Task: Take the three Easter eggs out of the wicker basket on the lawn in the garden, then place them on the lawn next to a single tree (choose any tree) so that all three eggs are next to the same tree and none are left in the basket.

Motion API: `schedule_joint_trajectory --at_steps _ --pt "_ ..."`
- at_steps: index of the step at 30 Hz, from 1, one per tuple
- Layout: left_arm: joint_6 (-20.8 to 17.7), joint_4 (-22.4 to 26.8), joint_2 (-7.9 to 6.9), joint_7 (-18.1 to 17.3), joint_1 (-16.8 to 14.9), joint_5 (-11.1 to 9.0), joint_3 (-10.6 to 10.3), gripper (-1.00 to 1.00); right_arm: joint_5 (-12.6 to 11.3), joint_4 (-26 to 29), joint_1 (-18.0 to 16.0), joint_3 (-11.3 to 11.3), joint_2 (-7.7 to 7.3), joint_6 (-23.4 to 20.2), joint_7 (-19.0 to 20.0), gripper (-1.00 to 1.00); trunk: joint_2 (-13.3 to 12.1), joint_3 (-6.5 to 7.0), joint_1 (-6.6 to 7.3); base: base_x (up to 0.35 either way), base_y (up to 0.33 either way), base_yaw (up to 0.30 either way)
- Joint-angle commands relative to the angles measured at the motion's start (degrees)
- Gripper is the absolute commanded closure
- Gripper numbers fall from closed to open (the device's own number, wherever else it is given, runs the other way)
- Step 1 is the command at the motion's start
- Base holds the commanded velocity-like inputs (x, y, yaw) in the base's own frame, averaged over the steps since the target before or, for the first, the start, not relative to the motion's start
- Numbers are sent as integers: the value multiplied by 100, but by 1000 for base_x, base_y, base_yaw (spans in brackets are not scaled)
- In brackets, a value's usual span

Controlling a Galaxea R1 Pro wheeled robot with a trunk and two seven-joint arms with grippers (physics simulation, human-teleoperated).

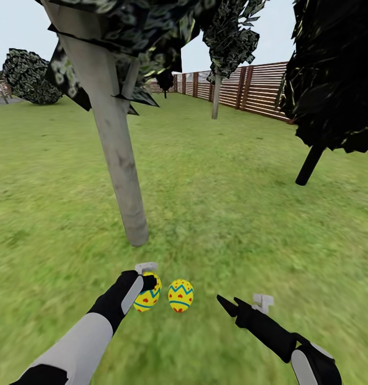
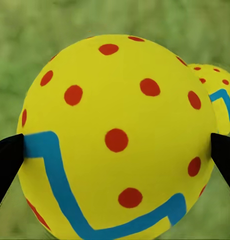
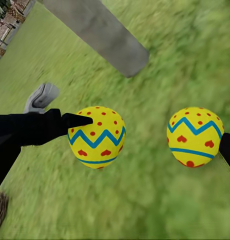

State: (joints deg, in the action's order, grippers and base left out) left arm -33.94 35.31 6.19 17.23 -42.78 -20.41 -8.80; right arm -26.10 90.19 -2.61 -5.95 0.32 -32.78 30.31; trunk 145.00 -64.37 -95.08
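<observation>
— How will that yellow, red-dotted Easter egg with the blue zigzag band (image 1: 148, 293) handle?

— Smooth, hard and round, likely light — so slippery, I'd judge. The left gripper (image 1: 146, 279) has its black fingers (image 2: 7, 160) pressed on the egg's widest girth, the right place to hold.

— And the others?

— A second patterned egg (image 1: 180, 295) is in the air above the mottled green lawn (image 1: 232, 214) just beside it, near the pale grey tree trunk (image 1: 117, 155). The right gripper (image 1: 232, 306) hangs apart, spread and holding nothing. Whether the held egg touches the grass is hard to tell.
</observation>
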Motion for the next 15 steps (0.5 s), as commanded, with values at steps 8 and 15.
schedule_joint_trajectory --at_steps 8,15 --pt "-16 11 -4 50 -2 -66 -25 100 -36 1 -3 -11 3 -41 10 -100 2 -5 -2 271 0 0" --pt "-8 18 -7 45 -2 -76 -25 100 -36 -1 -2 -14 1 -38 10 -100 2 -5 -2 51 0 0"
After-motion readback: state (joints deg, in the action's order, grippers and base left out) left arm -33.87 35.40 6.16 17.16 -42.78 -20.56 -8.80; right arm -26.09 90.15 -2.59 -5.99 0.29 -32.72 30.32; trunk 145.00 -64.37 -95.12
